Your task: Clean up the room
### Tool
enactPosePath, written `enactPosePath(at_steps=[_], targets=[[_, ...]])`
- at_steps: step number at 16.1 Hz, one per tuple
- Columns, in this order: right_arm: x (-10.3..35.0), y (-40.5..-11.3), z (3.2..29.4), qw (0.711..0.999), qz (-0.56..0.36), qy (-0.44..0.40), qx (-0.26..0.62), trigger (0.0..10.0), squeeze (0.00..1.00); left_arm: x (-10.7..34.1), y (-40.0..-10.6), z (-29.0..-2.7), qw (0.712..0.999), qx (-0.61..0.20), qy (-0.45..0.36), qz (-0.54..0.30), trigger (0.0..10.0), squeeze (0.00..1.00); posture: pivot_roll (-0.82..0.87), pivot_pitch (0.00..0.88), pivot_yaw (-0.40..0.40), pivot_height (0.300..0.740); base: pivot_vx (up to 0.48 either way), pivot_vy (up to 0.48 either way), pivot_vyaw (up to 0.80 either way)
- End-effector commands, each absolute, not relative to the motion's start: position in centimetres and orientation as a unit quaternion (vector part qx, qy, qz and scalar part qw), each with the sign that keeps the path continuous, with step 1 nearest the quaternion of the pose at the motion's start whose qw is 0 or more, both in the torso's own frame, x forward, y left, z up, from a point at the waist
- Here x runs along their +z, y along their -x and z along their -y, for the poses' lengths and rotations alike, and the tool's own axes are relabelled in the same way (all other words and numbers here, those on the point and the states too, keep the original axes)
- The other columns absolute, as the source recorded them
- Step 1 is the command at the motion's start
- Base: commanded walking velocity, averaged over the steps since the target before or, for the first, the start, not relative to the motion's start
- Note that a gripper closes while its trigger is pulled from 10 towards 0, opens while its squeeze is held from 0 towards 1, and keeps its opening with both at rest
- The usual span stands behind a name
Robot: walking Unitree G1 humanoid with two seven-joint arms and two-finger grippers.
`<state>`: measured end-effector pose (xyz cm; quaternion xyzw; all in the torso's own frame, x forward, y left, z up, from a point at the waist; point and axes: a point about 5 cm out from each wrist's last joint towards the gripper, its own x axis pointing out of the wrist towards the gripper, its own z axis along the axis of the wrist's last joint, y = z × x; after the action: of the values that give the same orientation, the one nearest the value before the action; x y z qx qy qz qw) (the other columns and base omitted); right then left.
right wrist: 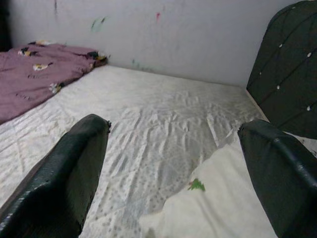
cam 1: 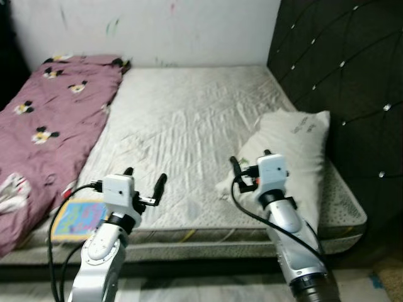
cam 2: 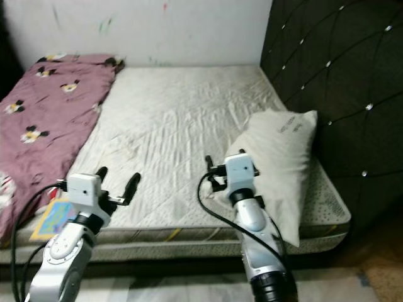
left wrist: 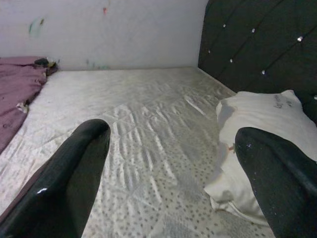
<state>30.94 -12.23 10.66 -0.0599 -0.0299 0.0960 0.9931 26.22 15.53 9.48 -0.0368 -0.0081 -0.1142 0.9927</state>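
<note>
A white pillow (cam 1: 295, 146) lies askew on the right side of the bare quilted mattress (cam 1: 189, 113), close to the headboard. A purple blanket (cam 1: 50, 107) with cartoon prints covers the mattress's left strip. A colourful flat book (cam 1: 79, 217) rests at the front left corner. My left gripper (cam 1: 145, 178) hovers open over the front edge, beside the book. My right gripper (cam 1: 250, 160) is open well above the pillow's near corner (right wrist: 213, 208). Nothing sits between either pair of fingers (left wrist: 74, 173).
A dark tufted headboard (cam 1: 346, 63) rises along the right side. A white wall (cam 1: 157, 28) with small paint marks closes the far end. The bed's front edge is right before me, with a strip of pale floor (cam 1: 189, 286) below.
</note>
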Motion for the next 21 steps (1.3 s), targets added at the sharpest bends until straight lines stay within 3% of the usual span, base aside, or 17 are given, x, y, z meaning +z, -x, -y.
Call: enactPosePath(at_steps=[1, 5, 10, 18, 21], targets=[[11.1, -31.3, 12.4, 0.993, 0.038, 0.063, 0.096, 10.0, 0.00, 9.9, -26.4, -15.4, 0.992, -0.120, 0.033, 0.016, 10.0, 0.00, 0.02, 0.000, 0.008, 0.740, 0.337, 0.000, 0.00], [11.1, -31.3, 12.2, 0.992, 0.041, 0.060, 0.099, 10.0, 0.00, 9.8, -26.6, -15.4, 0.992, -0.118, 0.033, 0.014, 10.0, 0.00, 0.02, 0.000, 0.005, 0.740, 0.310, 0.000, 0.23], [11.1, -31.4, 12.1, 0.993, 0.041, 0.057, 0.100, 10.0, 0.00, 9.6, -27.2, -15.2, 0.994, -0.102, 0.033, 0.005, 10.0, 0.00, 0.02, 0.000, -0.004, 0.740, 0.000, 0.000, 0.00], [11.5, -31.8, 10.4, 0.991, 0.057, 0.048, 0.108, 10.0, 0.00, 10.1, -28.2, -15.0, 0.996, -0.087, 0.021, 0.017, 10.0, 0.00, 0.04, 0.000, 0.017, 0.740, 0.000, 0.000, 0.76], [11.6, -32.1, 10.6, 0.992, 0.057, 0.046, 0.107, 10.0, 0.00, 9.9, -28.3, -15.3, 0.997, -0.068, 0.022, 0.011, 10.0, 0.00, 0.04, 0.000, 0.017, 0.740, 0.000, 0.000, 0.20]])
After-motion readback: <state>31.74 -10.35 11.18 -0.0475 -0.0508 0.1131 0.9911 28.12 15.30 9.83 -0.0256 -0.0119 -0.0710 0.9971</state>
